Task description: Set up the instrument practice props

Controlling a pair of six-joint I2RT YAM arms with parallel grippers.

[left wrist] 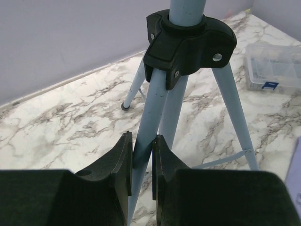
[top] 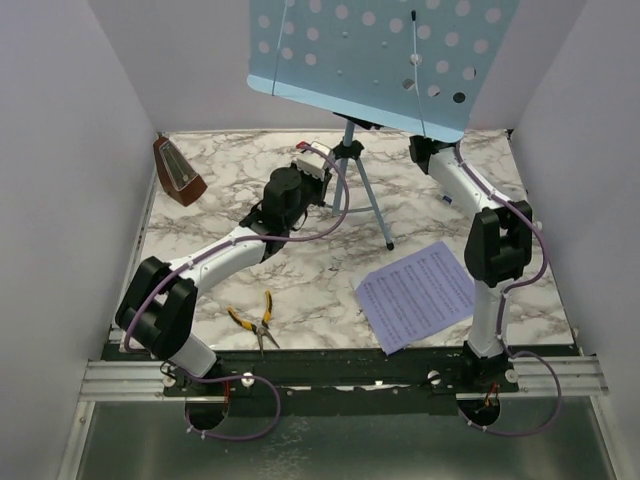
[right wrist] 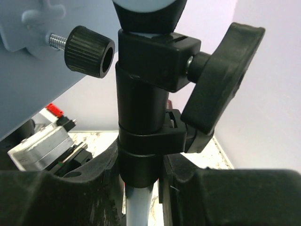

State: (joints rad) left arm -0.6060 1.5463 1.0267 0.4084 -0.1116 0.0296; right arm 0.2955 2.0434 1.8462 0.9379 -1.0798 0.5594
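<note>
Left wrist view: my left pincer point(left wrist: 141, 153) clamps a leg of the music stand point(left wrist: 188, 42), standing far centre, my right pincer point(right wrist: 140, 165) clamps its neck collar; uneven pulls between them could topple it.

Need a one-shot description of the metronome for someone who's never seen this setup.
Start at the marble table and go to its far left corner, by the left wall. The metronome sits there, well left of the music stand. It is the only brown pyramid; the pliers on that side are yellow-handled and lie near the arm bases.
</note>
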